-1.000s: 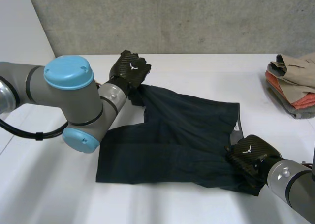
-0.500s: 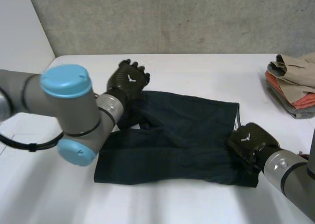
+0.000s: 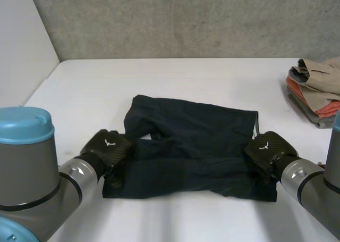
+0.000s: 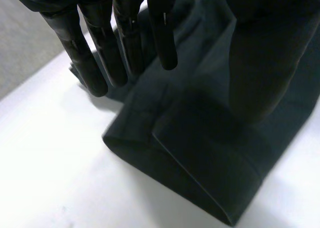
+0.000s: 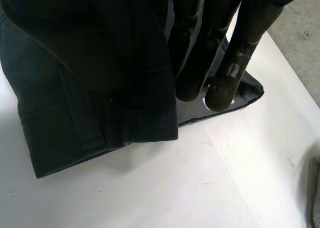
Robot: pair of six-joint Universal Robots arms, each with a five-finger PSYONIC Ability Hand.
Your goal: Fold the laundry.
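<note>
"Where is your left hand?"

"My left hand (image 3: 106, 149) is at the near left corner of the dark shorts (image 3: 196, 141), by a leg end. Its fingers (image 4: 165, 37) are straight and far from the thumb. They hold nothing and hang just over the cloth."

"And the shorts?"

"They lie folded over in the middle of the white table (image 3: 175, 77). One leg is bunched up a bit at the far left."

"What about your right hand?"

"My right hand (image 3: 268, 152) is at the near right corner, on the waist end. The top layer of cloth seems to run between my thumb and my straight fingers (image 5: 240, 57). I think I am pinching it, but it is very dark there."

"Anything else?"

"A pile of clothes (image 3: 319, 90) sits at the table's right edge, well apart from the shorts."
</note>
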